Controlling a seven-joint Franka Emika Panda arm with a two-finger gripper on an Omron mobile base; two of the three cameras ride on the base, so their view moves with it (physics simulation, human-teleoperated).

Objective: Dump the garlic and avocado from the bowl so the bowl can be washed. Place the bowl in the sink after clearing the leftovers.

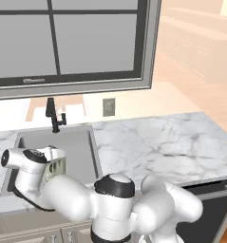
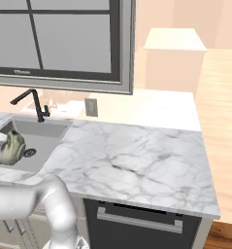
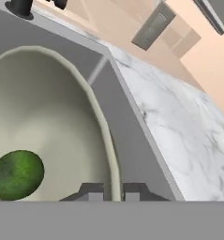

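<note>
The bowl (image 3: 48, 117) is deep, round and pale grey-beige with a thin rim. It is held over the grey sink (image 2: 44, 141), tilted in the right base view. The end effector (image 3: 114, 191) is closed on the bowl's rim, one fingertip on each side of the wall. The dark green, bumpy avocado (image 3: 17, 174) lies inside the bowl. White marble worktop (image 2: 137, 160) stretches right of the sink. A black faucet (image 2: 32, 104) stands at its far edge, below a dark-framed window (image 1: 77, 42).

One bowl (image 3: 48, 112), one avocado (image 3: 17, 174), one sink (image 1: 79, 152), one faucet (image 2: 32, 103), one wall outlet (image 1: 108, 107)
</note>
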